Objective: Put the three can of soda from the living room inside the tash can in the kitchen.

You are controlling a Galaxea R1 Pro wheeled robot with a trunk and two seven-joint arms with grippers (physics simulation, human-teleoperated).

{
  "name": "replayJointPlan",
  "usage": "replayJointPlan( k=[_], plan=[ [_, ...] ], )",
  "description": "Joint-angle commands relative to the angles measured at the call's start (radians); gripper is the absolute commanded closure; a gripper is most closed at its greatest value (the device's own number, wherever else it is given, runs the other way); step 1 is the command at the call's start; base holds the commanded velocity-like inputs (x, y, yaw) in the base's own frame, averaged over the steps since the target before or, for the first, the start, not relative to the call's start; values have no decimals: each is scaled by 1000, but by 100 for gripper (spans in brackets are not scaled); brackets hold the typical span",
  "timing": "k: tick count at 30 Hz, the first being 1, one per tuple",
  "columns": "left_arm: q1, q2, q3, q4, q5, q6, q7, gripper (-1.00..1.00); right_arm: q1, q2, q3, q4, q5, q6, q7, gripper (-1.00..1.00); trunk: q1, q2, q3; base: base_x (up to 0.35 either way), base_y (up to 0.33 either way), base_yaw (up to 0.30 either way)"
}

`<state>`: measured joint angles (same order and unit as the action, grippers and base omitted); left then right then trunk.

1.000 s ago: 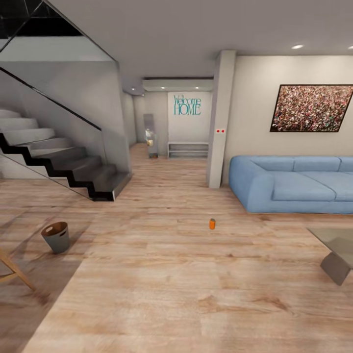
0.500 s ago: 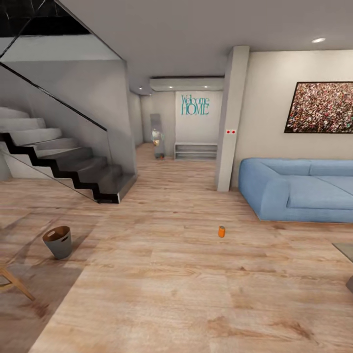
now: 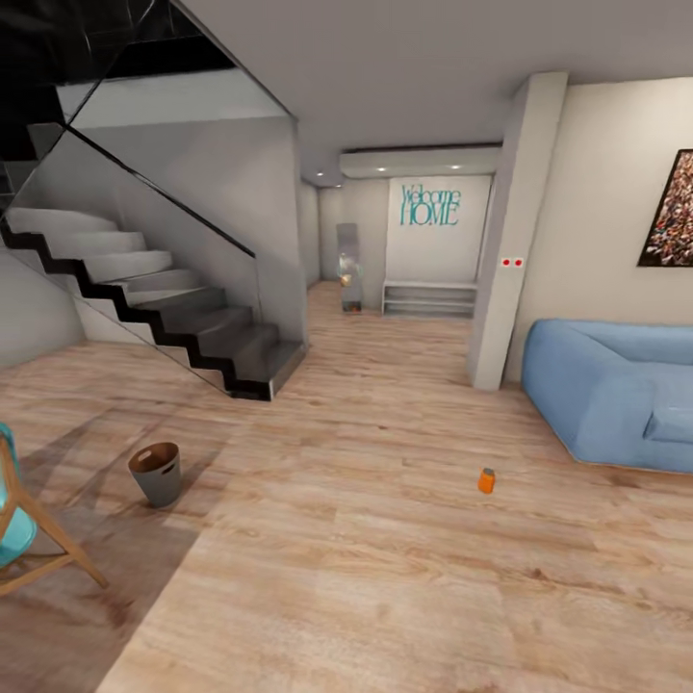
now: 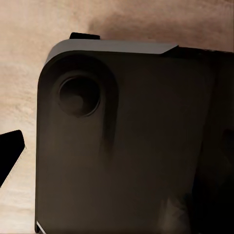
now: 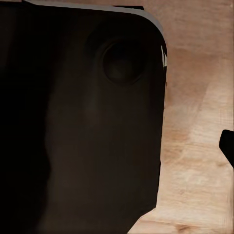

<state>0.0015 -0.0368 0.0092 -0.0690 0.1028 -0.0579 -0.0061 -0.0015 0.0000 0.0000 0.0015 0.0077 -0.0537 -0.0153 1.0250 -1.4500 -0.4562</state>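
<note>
orange and grey-capped, one small cylindrical soda can (image 3: 487, 480) stands upright on the light wood floor (image 3: 346, 577) at right of centre in the head view, with the round grey bin (image 3: 158, 473) well apart at lower left. your wrist views give dark housing, so i cannot tell how either gripper's jaws stand. drive up squarely and stop short before reaching down.
</note>
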Motion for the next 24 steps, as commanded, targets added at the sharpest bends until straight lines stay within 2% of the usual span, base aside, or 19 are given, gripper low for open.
replayJointPlan(
  k=[1, 24],
  plan=[
    [0, 0, 0, 0, 0, 0, 0, -100, 0, 0, 0, 0, 0, 0, 0, -100, 0, 0, 0, 337, 99, 253],
    [0, 0, 0, 0, 2, 1, 2, -100, 0, 0, -1, 0, 0, 0, 0, -100, 0, 0, 0, 337, 5, 253]
  ],
)
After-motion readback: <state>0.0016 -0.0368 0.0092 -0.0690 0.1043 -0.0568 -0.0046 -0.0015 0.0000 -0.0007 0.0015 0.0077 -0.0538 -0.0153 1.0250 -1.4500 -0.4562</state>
